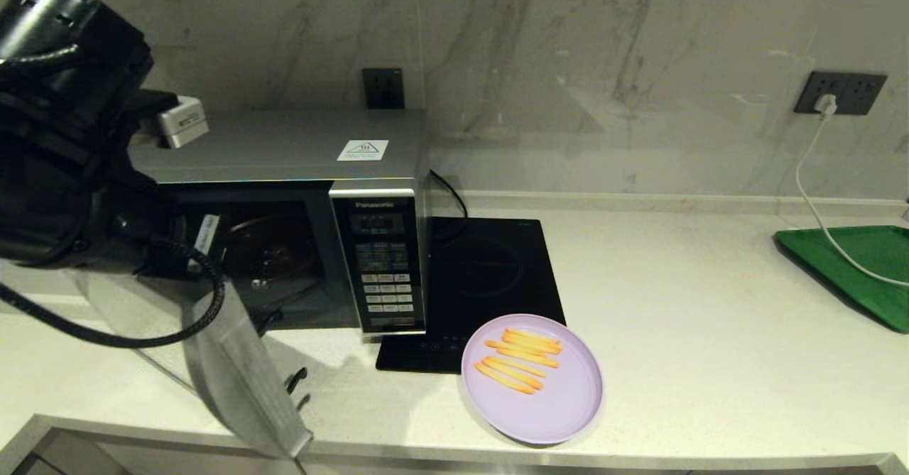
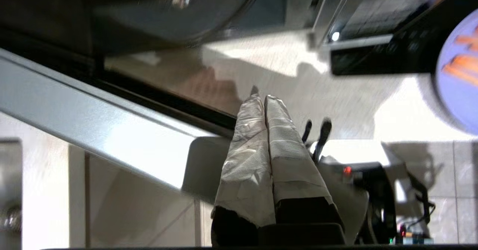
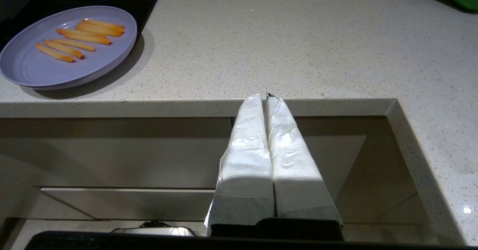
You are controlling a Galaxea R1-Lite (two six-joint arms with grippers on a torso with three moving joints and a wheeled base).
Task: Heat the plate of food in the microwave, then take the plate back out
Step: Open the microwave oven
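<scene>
The left gripper (image 2: pixel 260 96), fingers pressed together and empty, hangs by the swung-open door (image 1: pixel 241 383) of the Panasonic microwave (image 1: pixel 298 177). The lilac plate of fries (image 1: pixel 532 379) sits on the counter (image 1: pixel 710 361) near its front edge, toward the robot's right of that gripper, overlapping the black induction hob (image 1: pixel 490 276). The right gripper (image 3: pixel 266 96), also closed, waits below the counter's front edge, about as near the plate by my reckoning.

Counter (image 1: pixel 675 333) bears microwave (image 1: pixel 298 177), hob (image 1: pixel 490 269), plate (image 1: pixel 561 404), tray (image 1: pixel 859 262).

The microwave (image 1: pixel 298 155) has a brushed, silver-grey metal casing with a dull sheen, and its keypad panel (image 1: pixel 383 262) is glossy black. The induction hob (image 1: pixel 490 269) is smooth, shiny black glass. The plate of food (image 1: pixel 561 404) looks like smooth matt lilac plastic. The worktop (image 1: pixel 710 333) is pale speckled stone, lightly polished. White, crinkled tape wraps the right hand (image 3: pixel 265 96) fingers.
</scene>
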